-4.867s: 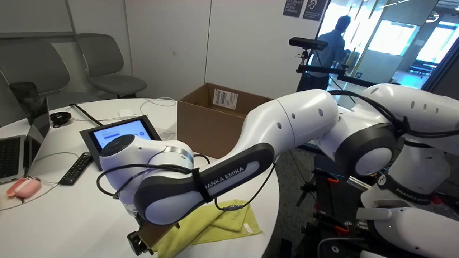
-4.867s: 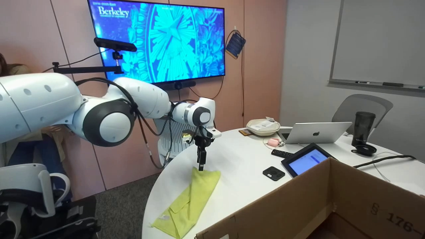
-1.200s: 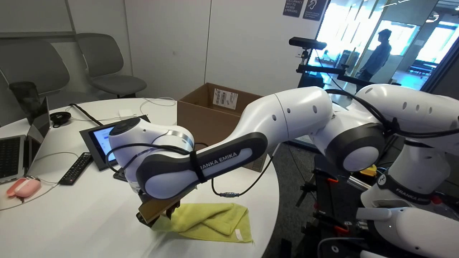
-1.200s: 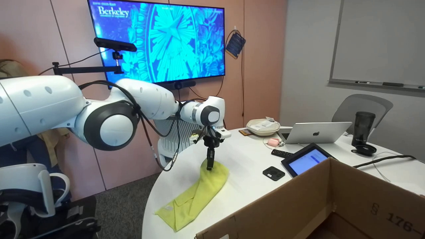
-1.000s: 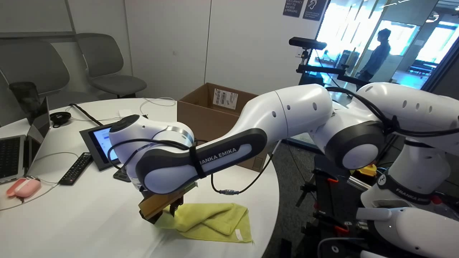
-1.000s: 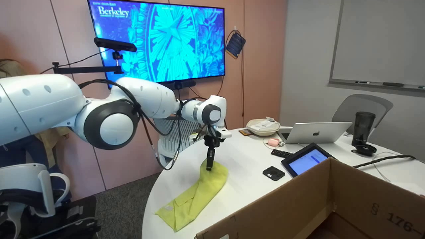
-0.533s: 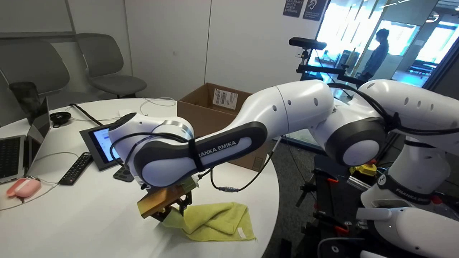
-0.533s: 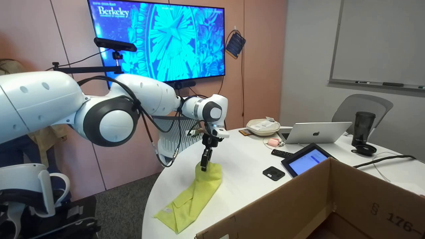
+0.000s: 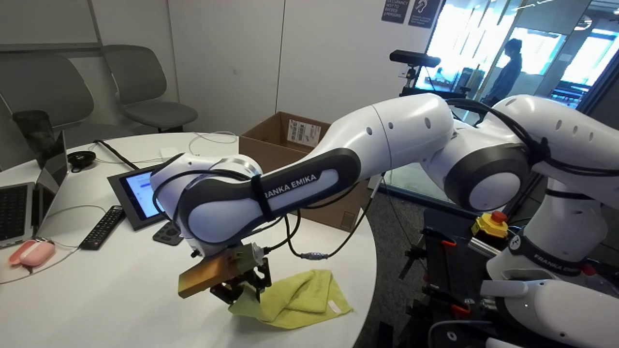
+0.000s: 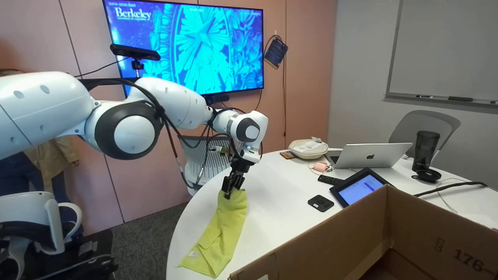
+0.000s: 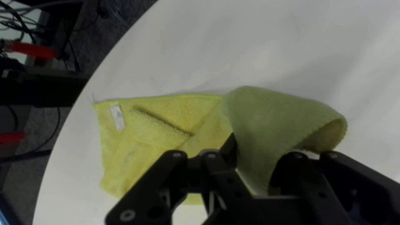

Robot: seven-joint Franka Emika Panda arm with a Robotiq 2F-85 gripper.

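A yellow-green cloth with a small white tag lies folded along the round white table. My gripper is shut on its far end, which rises a little off the tabletop between the fingers. Seen from the wrist, the raised part of the cloth folds over and covers the fingertips, while the rest lies flat at left. In an exterior view the gripper leans over at a tilt, its black fingers on either side of the pinched cloth.
An open cardboard box stands near the cloth. A tablet, a black puck-like device, a remote, a pink case, a laptop, a basket and a tumbler sit around the table.
Over the last second the arm has risen slightly and the gripper has tilted, drawing the pinched cloth end toward the table's near edge. Some seconds earlier the gripper stood upright at that end.
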